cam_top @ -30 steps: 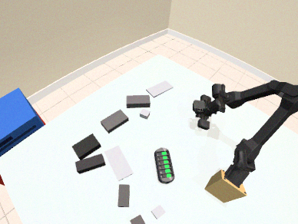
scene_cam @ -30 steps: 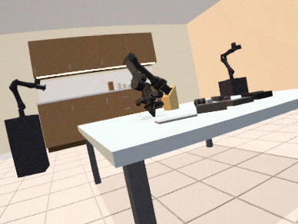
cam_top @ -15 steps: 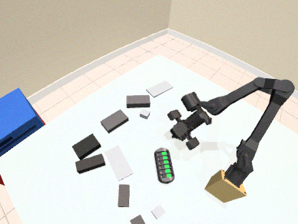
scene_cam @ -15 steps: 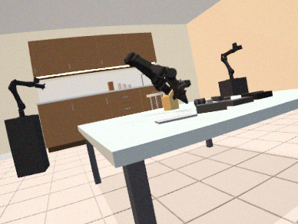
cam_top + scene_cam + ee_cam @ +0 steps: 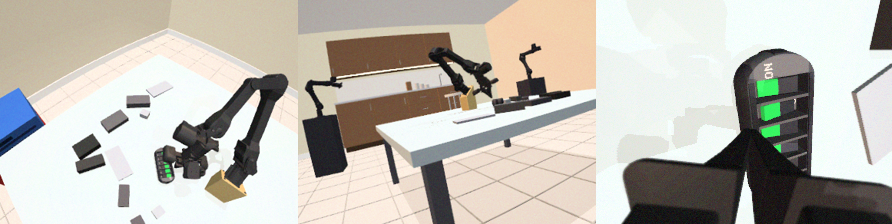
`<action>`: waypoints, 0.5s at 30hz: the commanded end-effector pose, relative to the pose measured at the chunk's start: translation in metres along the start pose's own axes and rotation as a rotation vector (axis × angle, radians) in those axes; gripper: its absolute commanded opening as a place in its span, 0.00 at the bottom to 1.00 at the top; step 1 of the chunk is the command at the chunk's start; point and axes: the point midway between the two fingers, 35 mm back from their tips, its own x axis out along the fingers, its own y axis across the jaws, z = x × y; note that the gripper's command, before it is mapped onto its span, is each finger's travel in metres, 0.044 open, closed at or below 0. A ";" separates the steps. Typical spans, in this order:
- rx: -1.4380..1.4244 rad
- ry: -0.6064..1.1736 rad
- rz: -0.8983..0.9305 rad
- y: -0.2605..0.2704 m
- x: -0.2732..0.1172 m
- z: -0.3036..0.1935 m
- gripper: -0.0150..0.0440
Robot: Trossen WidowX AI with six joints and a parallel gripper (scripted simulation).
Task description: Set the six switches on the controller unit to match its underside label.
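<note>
Two closed fingers, nothing between them, hang over the controller unit (image 5: 159, 177) (image 5: 809, 120); coming down off-centre could easily flip the wrong switch, imo.

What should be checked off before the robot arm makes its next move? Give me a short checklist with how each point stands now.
1. Switch unit sits on its base, switches facing up: ok.
2. Gripper shut with nothing held, so its tips could press a switch: ok.
3. Gripper clear of the view of the switches: not ok; in the wrist view it hides the lower end of the row.
4. Label on the underside read: cannot tell; it is out of sight in this pose.
5. Switches match the label: cannot tell; green ends show, but not the label.
6. White plate clear of the unit: ok, there is a gap between them.
</note>
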 end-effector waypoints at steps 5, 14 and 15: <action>-0.236 0.036 0.043 0.019 -0.002 0.025 0.25; -0.236 0.036 0.043 0.019 0.001 0.024 0.25; -0.236 0.035 0.043 0.019 0.002 0.024 0.25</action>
